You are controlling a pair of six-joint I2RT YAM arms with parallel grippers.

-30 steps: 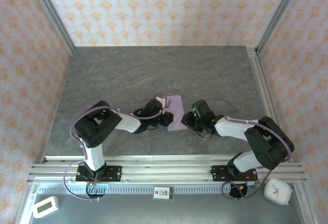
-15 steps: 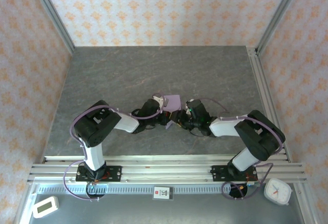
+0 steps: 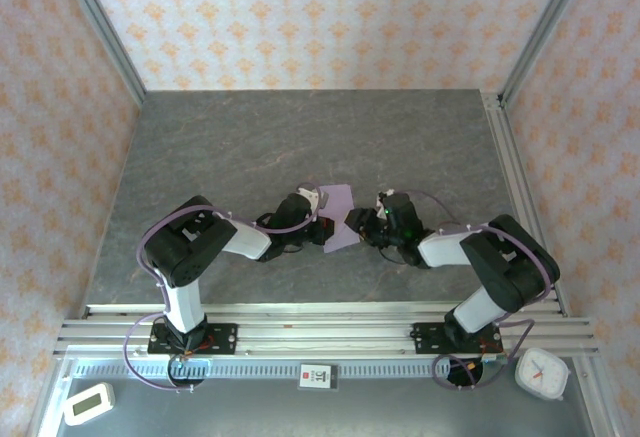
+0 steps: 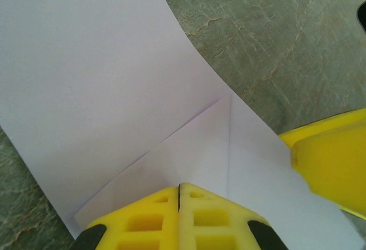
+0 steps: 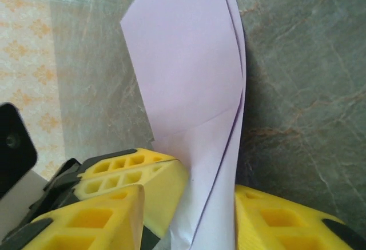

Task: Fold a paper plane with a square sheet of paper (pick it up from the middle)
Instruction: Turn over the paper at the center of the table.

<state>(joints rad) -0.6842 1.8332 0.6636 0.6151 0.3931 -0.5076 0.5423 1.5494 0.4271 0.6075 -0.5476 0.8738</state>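
Note:
The square sheet of paper (image 3: 341, 219), pale lilac, lies partly folded on the grey table between both grippers. In the left wrist view the paper (image 4: 114, 78) shows a diagonal flap and a straight crease. My left gripper (image 4: 179, 188) is shut, its tips against that flap; from above, the left gripper (image 3: 324, 225) is at the sheet's left edge. My right gripper (image 3: 359, 225) is at the sheet's right edge. In the right wrist view the paper (image 5: 189, 72) stands up as a doubled layer between my right gripper's (image 5: 191, 194) open fingers. The left gripper's fingers (image 5: 137, 170) press on its left side.
The grey marbled table (image 3: 300, 147) is walled by patterned panels and metal posts. Aluminium rails (image 3: 320, 329) run along the near edge. A white clock (image 3: 541, 373) sits at the bottom right and a small white timer (image 3: 88, 403) at the bottom left.
My right gripper has moved left up to the sheet, and its open fingers now straddle the raised right side. The sheet looks narrower from above. The left gripper stayed put, shut.

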